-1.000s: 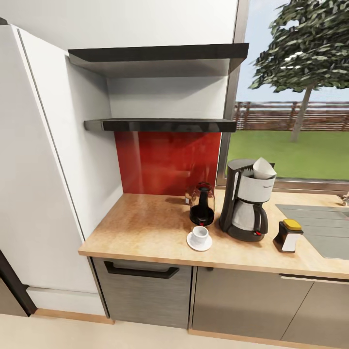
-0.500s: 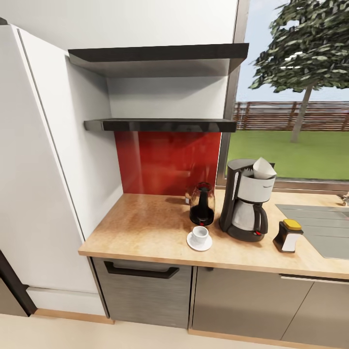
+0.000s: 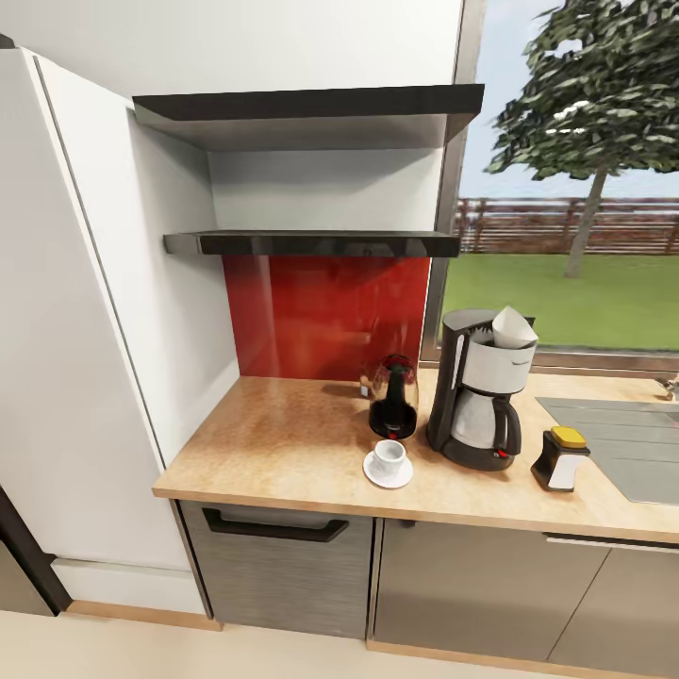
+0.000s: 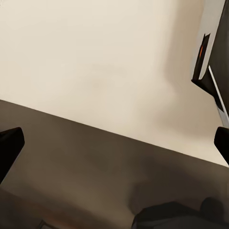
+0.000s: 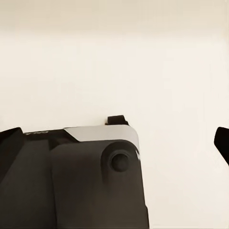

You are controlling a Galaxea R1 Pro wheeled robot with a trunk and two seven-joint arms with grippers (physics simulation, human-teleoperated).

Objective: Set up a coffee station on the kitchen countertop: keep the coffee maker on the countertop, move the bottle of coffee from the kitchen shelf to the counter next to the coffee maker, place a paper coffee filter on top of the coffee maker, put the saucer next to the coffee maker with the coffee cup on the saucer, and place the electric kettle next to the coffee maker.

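While both arms hang low and out of the head view, I read the station as nearly finished. The coffee maker [image 3: 476,396] stands on the countertop [image 3: 283,443] with the paper coffee filter [image 3: 514,326] poking out of its top, the electric kettle [image 3: 393,398] stands just beside it toward the red backsplash, and the coffee cup [image 3: 388,456] sits on its saucer [image 3: 388,471] in front of the kettle. A small dark bottle with a yellow cap [image 3: 561,458], which I take to be the bottle of coffee, stands near the maker on the sink side, and the kitchen shelf [image 3: 311,243] looks bare. In the left wrist view the left gripper [image 4: 114,138] is spread wide with nothing between its fingertips; in the right wrist view the right gripper [image 5: 114,143] is likewise wide, looking down over part of the robot's body. My judgement is that only a final check remains: I would confirm each item sits close enough to the maker, then keep the arms away.
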